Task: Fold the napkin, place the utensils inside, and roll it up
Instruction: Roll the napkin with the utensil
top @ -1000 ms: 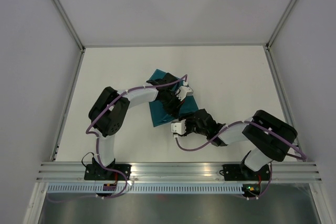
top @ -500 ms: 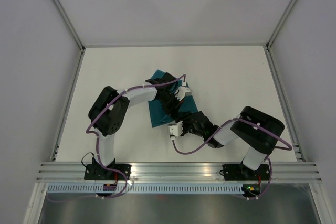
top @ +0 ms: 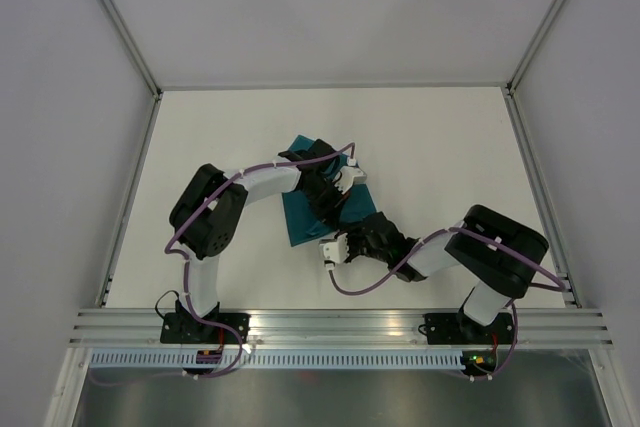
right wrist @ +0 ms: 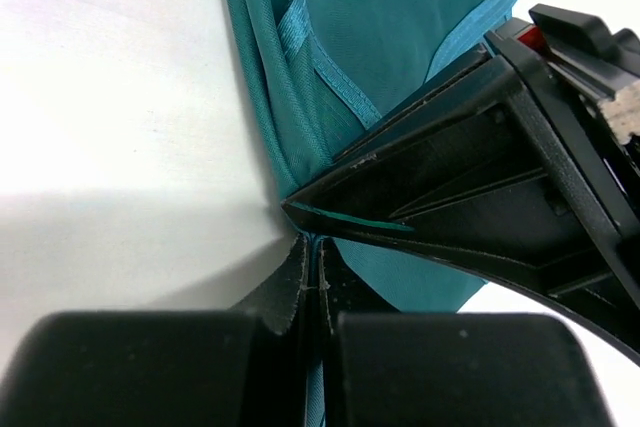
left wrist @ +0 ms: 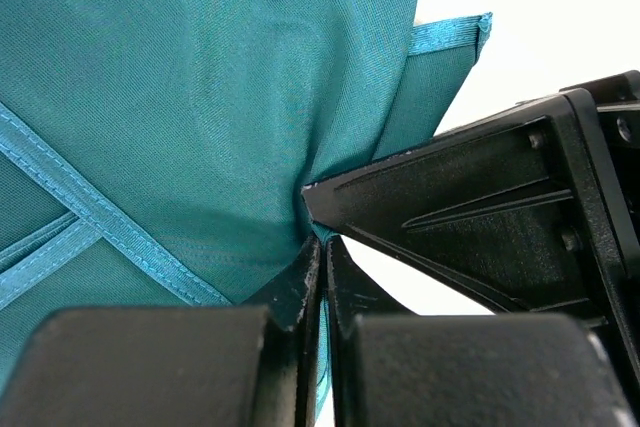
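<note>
The teal napkin (top: 298, 215) lies bunched and partly folded mid-table, largely covered by both arms. My left gripper (left wrist: 322, 244) is shut, with a thin fold of the napkin (left wrist: 200, 97) pinched between its tips. My right gripper (right wrist: 312, 244) is shut on the napkin's edge (right wrist: 370, 37) right beside it, where the cloth meets the bare table. The two grippers meet tip to tip at the middle of the napkin's near edge, left (top: 335, 209) and right (top: 350, 228). The utensils are out of view.
The white tabletop (top: 440, 147) is bounded by grey walls and metal rails at the sides and front. Purple cables loop along both arms. The right gripper's black body (left wrist: 520, 207) crowds the left wrist view.
My right gripper has stayed at the napkin's near edge and closed from open onto the cloth. The left gripper has stayed shut on the napkin, almost in place.
</note>
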Robot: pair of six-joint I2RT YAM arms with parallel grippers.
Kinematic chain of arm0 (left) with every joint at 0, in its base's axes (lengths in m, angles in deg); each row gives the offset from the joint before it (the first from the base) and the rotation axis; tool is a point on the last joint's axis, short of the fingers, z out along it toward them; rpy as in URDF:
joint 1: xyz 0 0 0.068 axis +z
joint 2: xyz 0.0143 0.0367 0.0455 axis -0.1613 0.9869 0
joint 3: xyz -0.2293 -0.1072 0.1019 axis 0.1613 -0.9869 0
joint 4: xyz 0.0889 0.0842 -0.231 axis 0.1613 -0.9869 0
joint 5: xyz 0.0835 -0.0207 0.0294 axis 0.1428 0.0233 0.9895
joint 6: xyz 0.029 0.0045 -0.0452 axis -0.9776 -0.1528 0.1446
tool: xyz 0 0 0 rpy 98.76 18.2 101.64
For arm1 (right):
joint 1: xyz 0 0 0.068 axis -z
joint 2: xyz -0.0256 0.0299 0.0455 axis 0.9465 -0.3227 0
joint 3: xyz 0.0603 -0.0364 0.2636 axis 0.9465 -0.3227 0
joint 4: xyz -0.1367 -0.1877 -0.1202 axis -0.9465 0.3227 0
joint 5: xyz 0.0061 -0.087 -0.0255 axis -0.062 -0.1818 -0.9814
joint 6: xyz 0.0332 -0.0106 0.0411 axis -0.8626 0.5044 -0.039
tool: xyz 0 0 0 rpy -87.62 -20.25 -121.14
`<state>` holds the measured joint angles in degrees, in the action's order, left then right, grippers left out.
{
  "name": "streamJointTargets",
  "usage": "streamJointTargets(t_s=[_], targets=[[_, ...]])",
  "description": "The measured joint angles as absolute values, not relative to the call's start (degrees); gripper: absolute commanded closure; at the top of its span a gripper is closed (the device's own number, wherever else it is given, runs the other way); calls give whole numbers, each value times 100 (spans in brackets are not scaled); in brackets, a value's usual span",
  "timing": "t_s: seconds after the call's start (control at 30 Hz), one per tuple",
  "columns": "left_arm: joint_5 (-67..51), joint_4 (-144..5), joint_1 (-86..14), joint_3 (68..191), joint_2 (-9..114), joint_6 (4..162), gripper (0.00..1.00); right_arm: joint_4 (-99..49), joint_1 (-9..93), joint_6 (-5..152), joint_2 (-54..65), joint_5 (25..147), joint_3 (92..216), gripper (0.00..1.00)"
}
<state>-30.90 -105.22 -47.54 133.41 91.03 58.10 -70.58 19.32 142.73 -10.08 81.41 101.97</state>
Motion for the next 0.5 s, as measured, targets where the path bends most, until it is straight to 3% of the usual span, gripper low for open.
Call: streamJointTargets(t_s=[0.27,0.5], targets=[[-3177,-10489,-4708,13343,9044,5858,59,-5956,1925,14175,-643,8311,10424,100],[-3127,-10041,-4527,13304,8637,6063,46,-4959,1914,14011,-415,8596,10746,100]])
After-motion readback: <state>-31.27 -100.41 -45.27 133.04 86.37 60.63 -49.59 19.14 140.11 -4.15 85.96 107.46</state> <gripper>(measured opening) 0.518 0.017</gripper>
